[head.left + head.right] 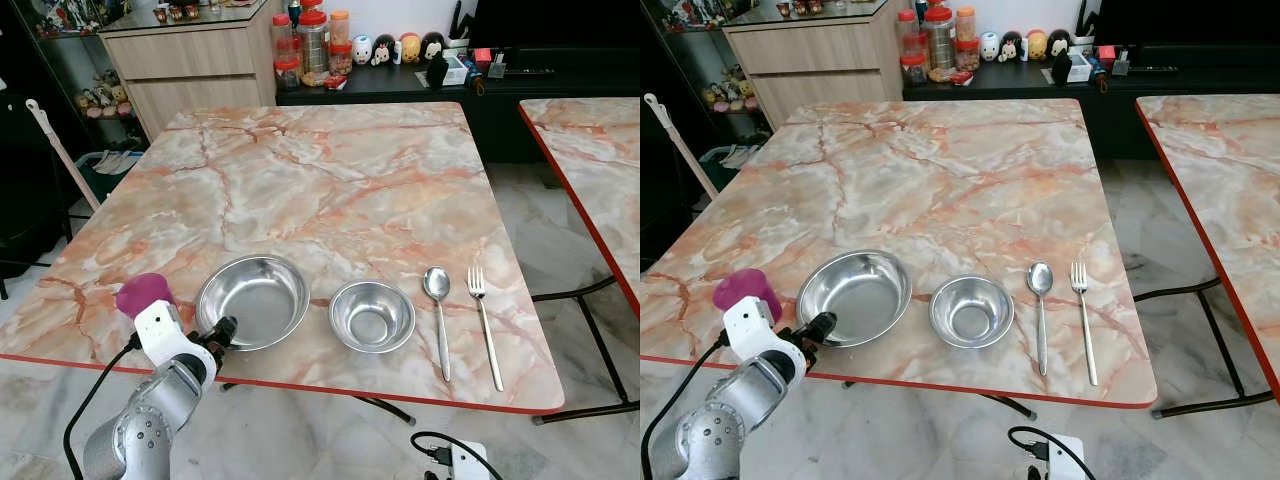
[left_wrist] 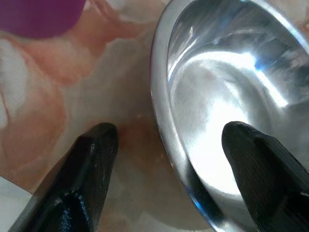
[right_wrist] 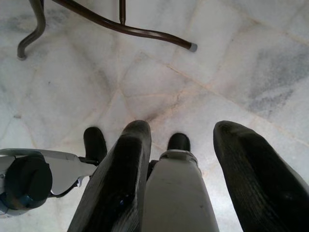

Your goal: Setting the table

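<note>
Left wrist view: the left tool is spread, straddling the large steel bowl's rim at the marble tabletop's near edge; the right tool hangs released above the floor.

Table's far half open; near edge crowded w/ cup, bowls, spoon, fork.

table: peach-white marble, red edge | cup: magenta | bowls: silver

Purple cup partly behind left arm
</note>
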Robot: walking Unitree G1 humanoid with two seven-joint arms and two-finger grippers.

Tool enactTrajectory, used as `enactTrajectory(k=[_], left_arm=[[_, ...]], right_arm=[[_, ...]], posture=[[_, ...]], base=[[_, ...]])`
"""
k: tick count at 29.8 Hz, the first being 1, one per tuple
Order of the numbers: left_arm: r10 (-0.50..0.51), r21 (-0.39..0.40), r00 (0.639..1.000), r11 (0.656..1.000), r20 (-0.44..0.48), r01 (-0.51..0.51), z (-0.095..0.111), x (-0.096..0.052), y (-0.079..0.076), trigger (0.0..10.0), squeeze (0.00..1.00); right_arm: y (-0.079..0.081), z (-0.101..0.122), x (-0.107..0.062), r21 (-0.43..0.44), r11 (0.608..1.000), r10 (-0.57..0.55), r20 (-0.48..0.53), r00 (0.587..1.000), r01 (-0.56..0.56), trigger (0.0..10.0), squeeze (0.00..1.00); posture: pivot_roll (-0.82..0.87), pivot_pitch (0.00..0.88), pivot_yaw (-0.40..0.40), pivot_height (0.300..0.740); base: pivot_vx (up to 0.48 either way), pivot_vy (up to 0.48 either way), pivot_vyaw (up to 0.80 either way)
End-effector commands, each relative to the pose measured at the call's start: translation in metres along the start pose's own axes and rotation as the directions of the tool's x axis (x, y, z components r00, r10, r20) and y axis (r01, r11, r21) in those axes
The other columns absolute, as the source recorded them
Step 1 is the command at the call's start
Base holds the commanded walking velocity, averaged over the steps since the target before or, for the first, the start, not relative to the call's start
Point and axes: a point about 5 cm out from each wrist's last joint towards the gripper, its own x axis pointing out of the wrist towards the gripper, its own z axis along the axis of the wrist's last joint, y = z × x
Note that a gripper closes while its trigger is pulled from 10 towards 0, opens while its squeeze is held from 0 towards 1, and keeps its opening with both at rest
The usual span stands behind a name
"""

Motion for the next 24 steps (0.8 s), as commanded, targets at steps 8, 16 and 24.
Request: enactTrajectory(k=[8, 16, 24], left_arm=[[0.027, -0.018, 1.000, 0.999, 0.010, -0.027, 0.0015, 0.0051, -0.0006, 0.0, 0.00], [0.047, -0.026, 0.999, 0.999, 0.025, -0.046, 0.0033, 0.0053, 0.0020, 0.0, 0.00], [0.073, -0.013, 0.997, 0.997, 0.036, -0.073, 0.0041, 0.0052, 0.0043, 0.0, 0.00]], right_arm=[[0.0000, -0.0019, -0.0006, 0.024, 1.000, -0.010, 0.003, 1.000, 0.010, 10.0, 0.00], [0.0006, -0.0014, -0.0004, 0.023, 1.000, -0.006, 0.002, 1.000, 0.006, 10.0, 0.00], [0.0011, -0.0009, -0.0002, 0.025, 1.000, -0.005, 0.002, 1.000, 0.005, 10.0, 0.00]], posture=[[0.13, 0.045, 0.101, 0.740], [0.14, 0.043, 0.098, 0.740], [0.14, 0.041, 0.096, 0.740]], base=[[0.000, 0.000, 0.00], [0.000, 0.000, 0.00], [0.000, 0.000, 0.00]])
